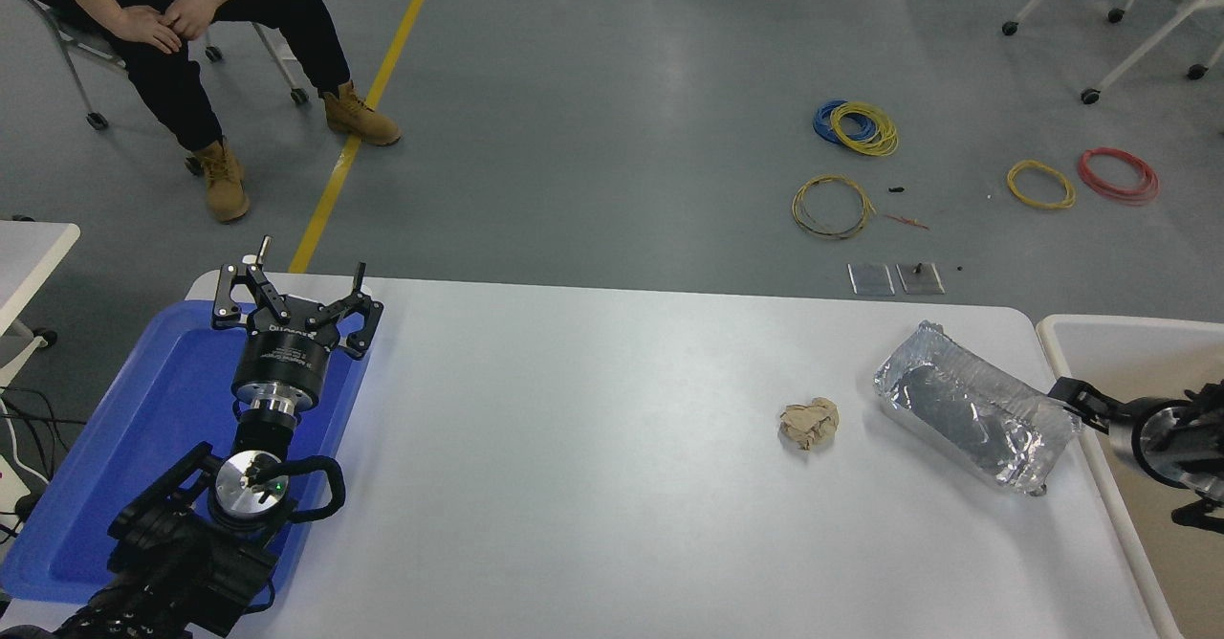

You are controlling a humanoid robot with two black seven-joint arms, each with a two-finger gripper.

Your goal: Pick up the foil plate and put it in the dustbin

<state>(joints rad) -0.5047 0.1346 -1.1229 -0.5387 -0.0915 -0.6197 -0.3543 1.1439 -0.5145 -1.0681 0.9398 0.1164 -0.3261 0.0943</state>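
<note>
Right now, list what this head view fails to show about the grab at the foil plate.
- Right gripper: only one finger tip shows at the foil plate; open or shut, and contact, cannot be told.
- Right arm: cut off by the picture's right edge.
- Dustbin: mostly beyond the right edge; depth and contents unseen.
- Foil plate's right end: its wall hides what lies behind.
- Left gripper: parked over the blue tray, fully visible.
</note>
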